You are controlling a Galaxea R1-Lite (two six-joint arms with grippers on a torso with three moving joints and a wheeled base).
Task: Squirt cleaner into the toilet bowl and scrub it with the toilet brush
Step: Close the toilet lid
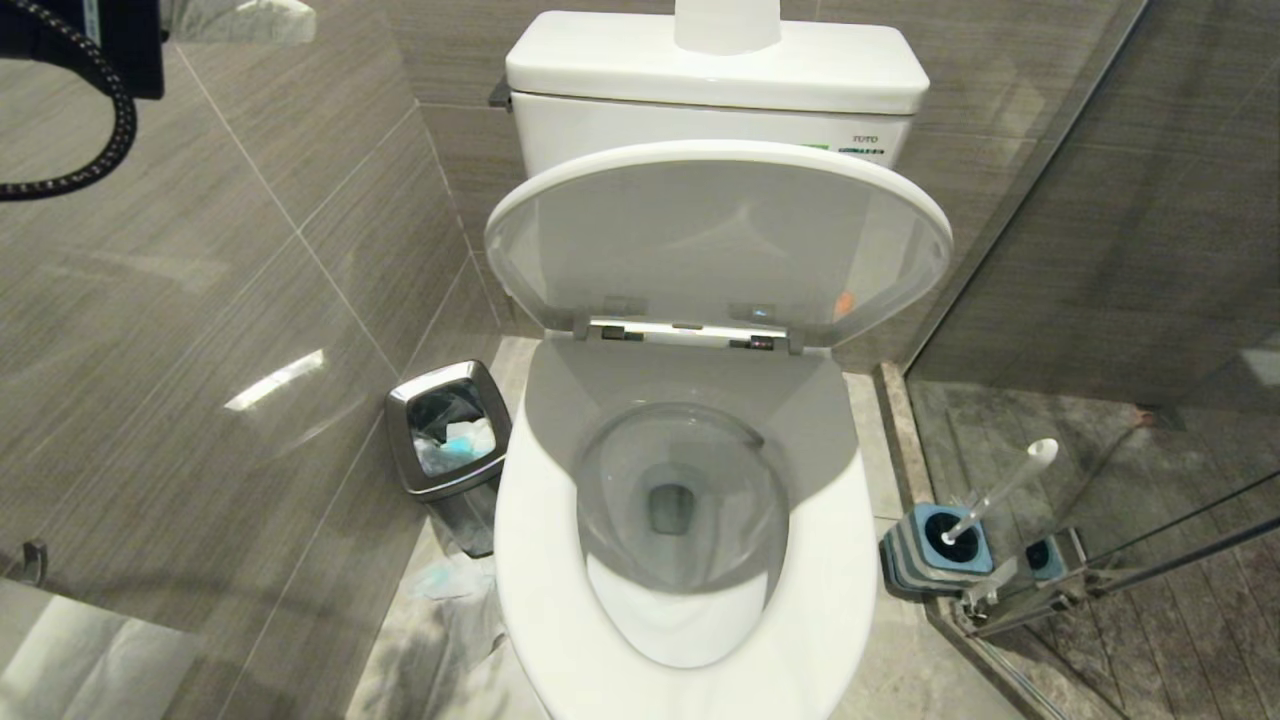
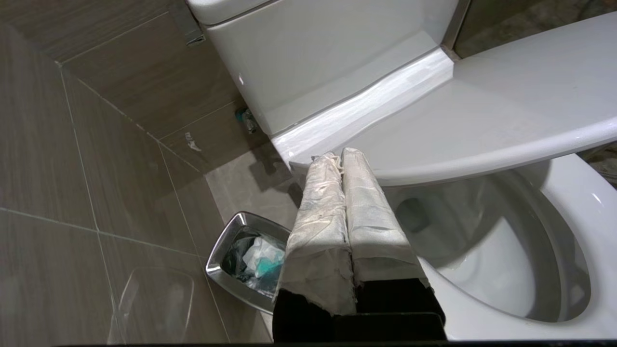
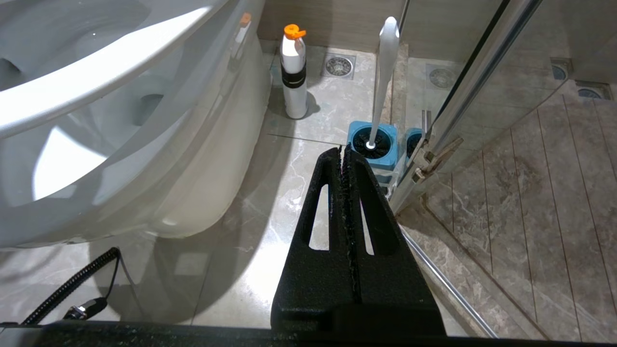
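Grey-tiled walls; pale marble floor

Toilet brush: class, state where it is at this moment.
In the head view, the toilet brush stands in its blue holder on the floor to the right of the toilet bowl, beside the glass shower door.

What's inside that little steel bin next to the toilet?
The steel bin holds a dark liner with crumpled white paper and a turquoise scrap on top. Anything underneath that top layer is covered, so what lies deeper cannot be seen.
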